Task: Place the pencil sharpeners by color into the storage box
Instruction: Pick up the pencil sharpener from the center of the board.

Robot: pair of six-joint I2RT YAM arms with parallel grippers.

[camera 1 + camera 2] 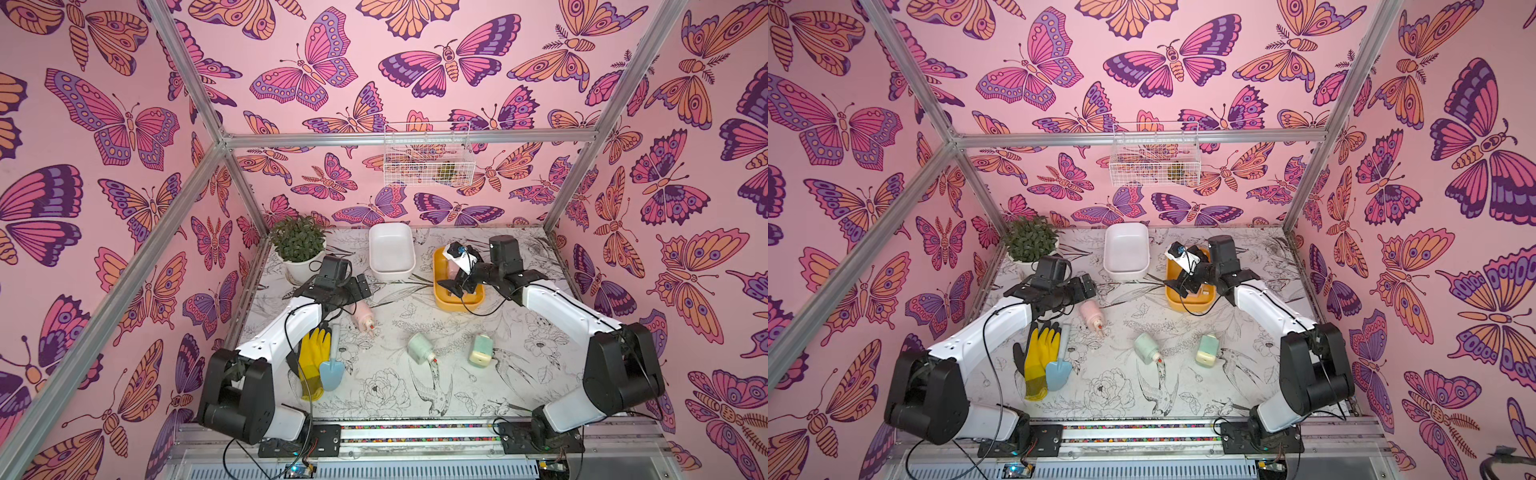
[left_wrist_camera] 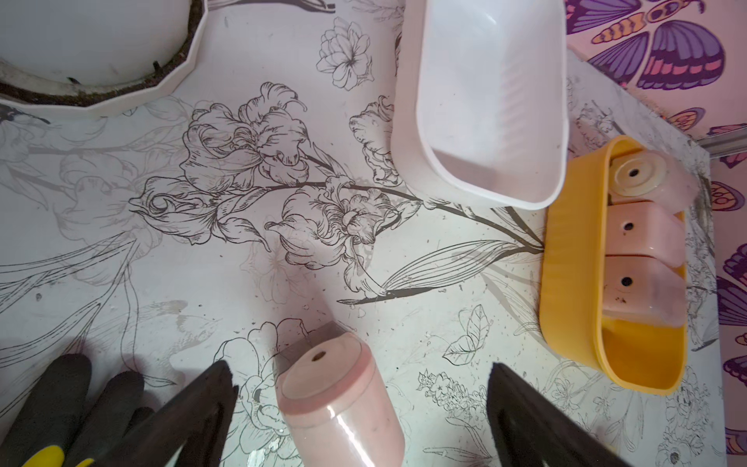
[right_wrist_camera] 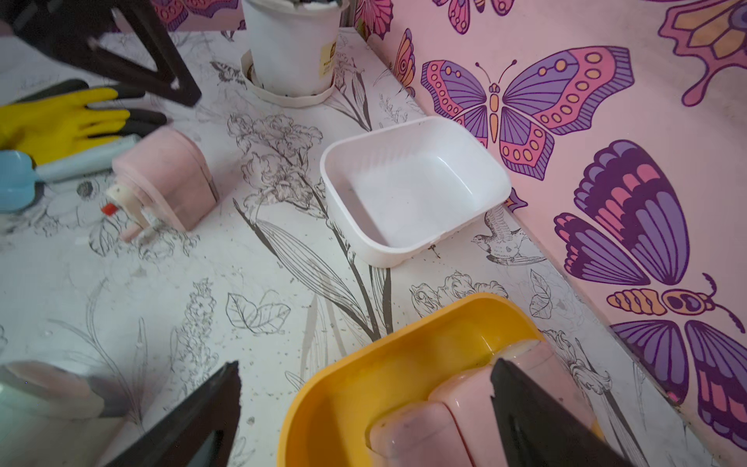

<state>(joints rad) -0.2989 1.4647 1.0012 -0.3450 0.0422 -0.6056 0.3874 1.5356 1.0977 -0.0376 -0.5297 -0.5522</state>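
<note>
Last loose pale pink plastic crank sharpener [image 2: 339,398] lying on its side on the flower-print table [image 1: 386,399], sitting right between the wide-open left fingers [image 2: 210,388]. Long axis pointing away from the wrist, round end with the hole facing the camera. Left arm low and stretched out, clearly the closer one. Right fingers [image 3: 525,404] spread too, gripping nothing, hovering over the yellow plastic storage box [image 3: 364,384] with three pink ones in it. Two mint green sharpeners [image 1: 420,348] out mid-table

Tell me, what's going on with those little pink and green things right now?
Both grippers open: left gripper straddling pink sharpener, right gripper over yellow box. Three pinks boxed; white box empty. Path clear.
</note>
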